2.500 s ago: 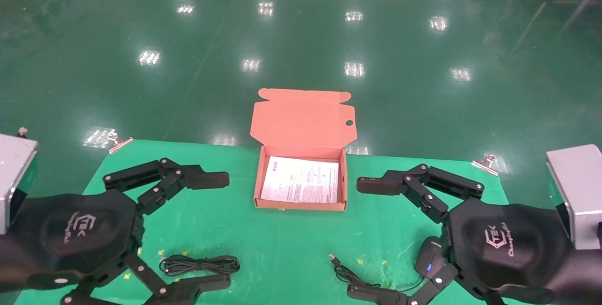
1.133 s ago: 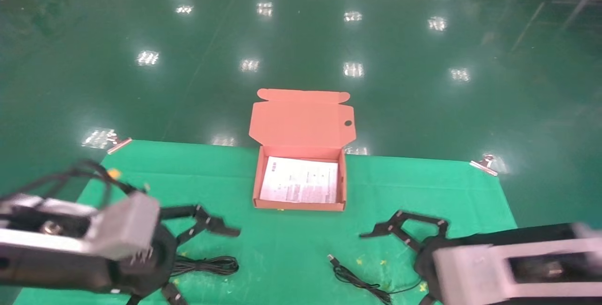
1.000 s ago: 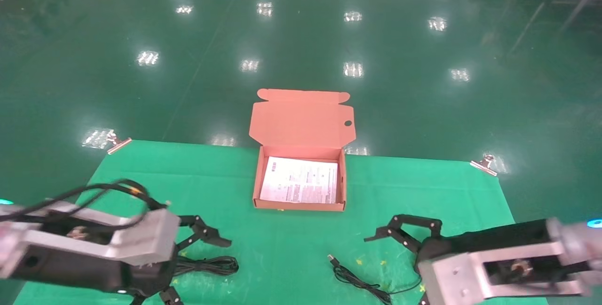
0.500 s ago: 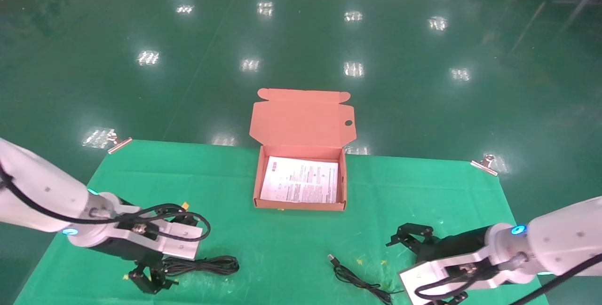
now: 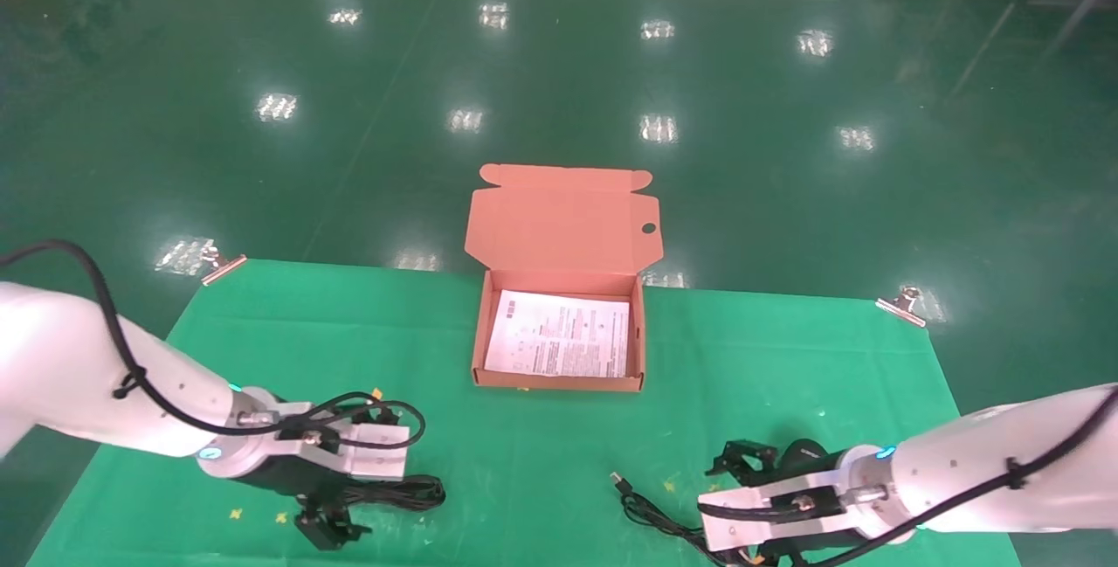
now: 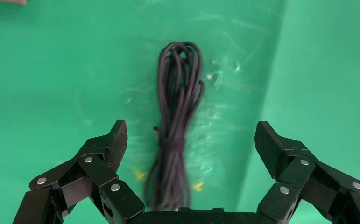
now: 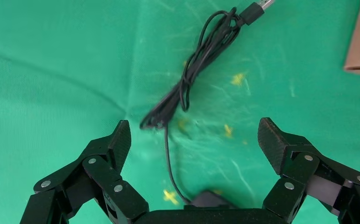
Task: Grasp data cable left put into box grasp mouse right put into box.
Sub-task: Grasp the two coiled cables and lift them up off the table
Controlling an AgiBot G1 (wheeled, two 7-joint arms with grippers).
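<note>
The data cable [image 5: 397, 492] lies as a flat black coil on the green cloth at the front left. My left gripper [image 5: 351, 481] points down over it. In the left wrist view the gripper [image 6: 190, 140] is open wide, a finger on each side of the cable [image 6: 178, 126], not touching it. My right gripper [image 5: 755, 506] is low at the front right, open. The mouse [image 7: 210, 198] shows only as a dark edge between its open fingers. Its cord [image 7: 194, 70] and USB plug [image 7: 260, 6] lie beyond. The open orange-brown box [image 5: 559, 382] stands mid-table.
A white printed sheet [image 5: 559, 335] covers the box bottom, and the lid flap [image 5: 563, 222] stands up behind. The mouse cord [image 5: 655, 516] trails left of the right gripper. Metal clips [image 5: 223, 268] [image 5: 900, 305] pin the cloth's far corners. The green cloth table [image 5: 742, 357] ends near both arms.
Both arms swung down from close to the camera to the table front. The left gripper now straddles the data cable, the right hangs over the mouse. Both stay open.
</note>
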